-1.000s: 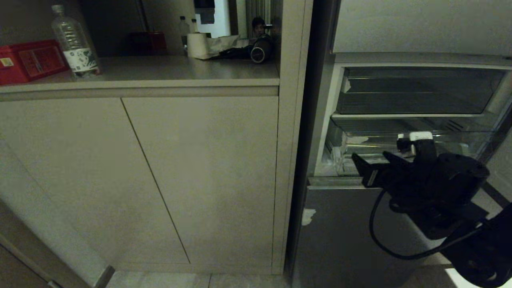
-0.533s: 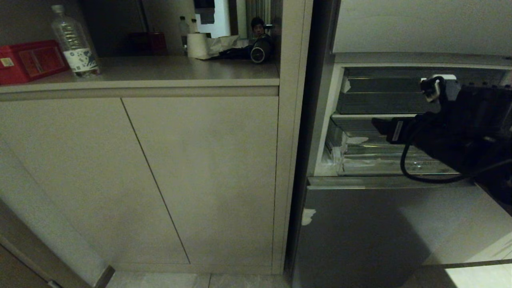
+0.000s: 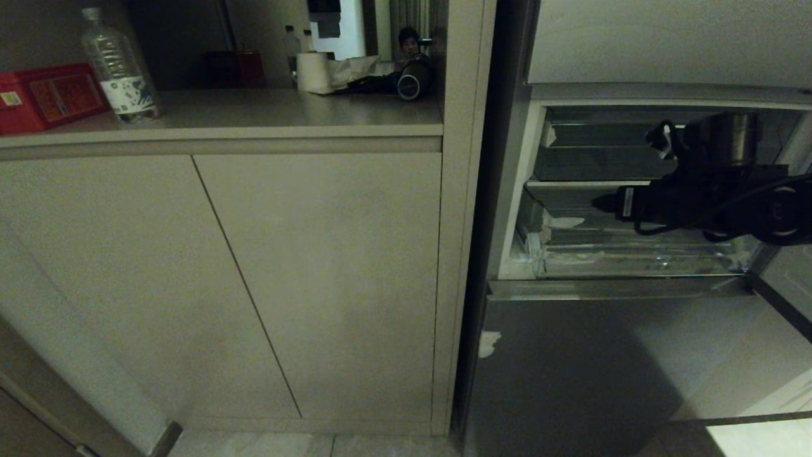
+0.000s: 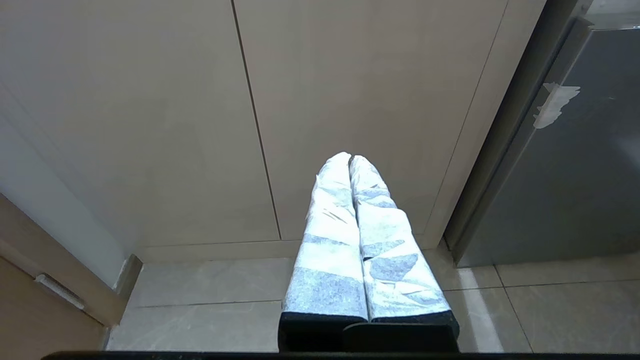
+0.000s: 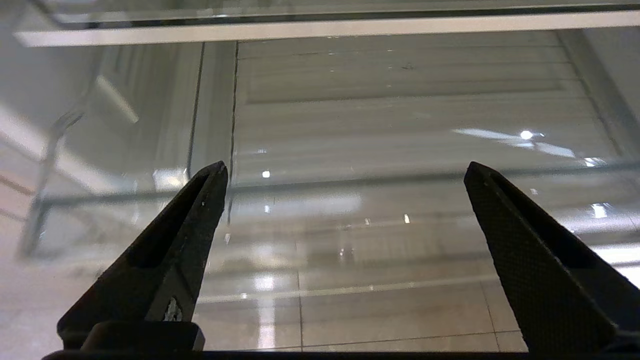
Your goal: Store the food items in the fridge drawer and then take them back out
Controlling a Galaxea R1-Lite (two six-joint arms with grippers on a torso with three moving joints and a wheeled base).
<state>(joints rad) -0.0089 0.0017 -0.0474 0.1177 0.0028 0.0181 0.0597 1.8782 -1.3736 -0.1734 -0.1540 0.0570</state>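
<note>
In the head view, the right pincer (image 3: 609,202) is seen at the right of the frame, reaching level from the right edge toward the left, in front of the open fridge compartment. Its fingers cannot be judged from this side-on angle. The fridge drawer (image 3: 634,260) lies just below it, a clear bin with white tape scraps (image 3: 564,222) at its left end; no food can be made out inside it. Below the drawer a grey fridge door panel (image 3: 602,368) fills the lower right. The left half of the frame is taken by pale cabinet doors (image 3: 254,279), and above them a desk (image 3: 266,111) carries a water bottle (image 3: 119,66), a red box (image 3: 44,95) and a paper roll (image 3: 313,72) (all in the upper left). A person (image 3: 409,43) is glimpsed at the top centre.

In the left wrist view, the left pincer (image 4: 350,160) is shown with its taped fingers (image 4: 330,240) pressed together, holding nothing, pointed at the cabinet doors above a tiled floor (image 4: 225,305).

In the right wrist view, the right pincer (image 5: 345,172) is shown with its black fingers (image 5: 170,260) spread wide and nothing between them; the fridge drawer's clear ribbed plastic (image 5: 400,100) fills the frame beyond.
</note>
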